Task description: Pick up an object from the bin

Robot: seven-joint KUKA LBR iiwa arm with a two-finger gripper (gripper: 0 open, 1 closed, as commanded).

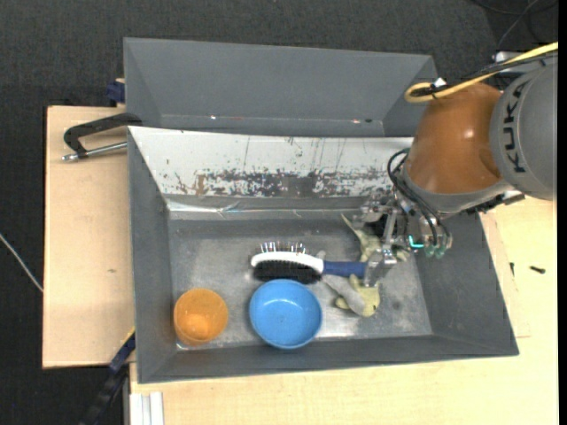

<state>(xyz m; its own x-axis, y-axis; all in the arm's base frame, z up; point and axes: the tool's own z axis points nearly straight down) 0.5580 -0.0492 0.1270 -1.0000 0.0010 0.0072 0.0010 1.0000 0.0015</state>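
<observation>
My gripper (379, 259) hangs low at the right of the bin floor, just above a small pale yellowish crumpled thing (358, 300) near the front wall. A brush (288, 265) with a white back, black bristles and a blue handle lies to the gripper's left, and the end of its handle reaches up to the gripper. A blue bowl (284, 313) sits upright in front of the brush, touching it.
An orange cup (200, 315) stands at the bin's front left corner. The arm's orange cover fills the space over the bin's right rear. The back and left of the floor lie bare.
</observation>
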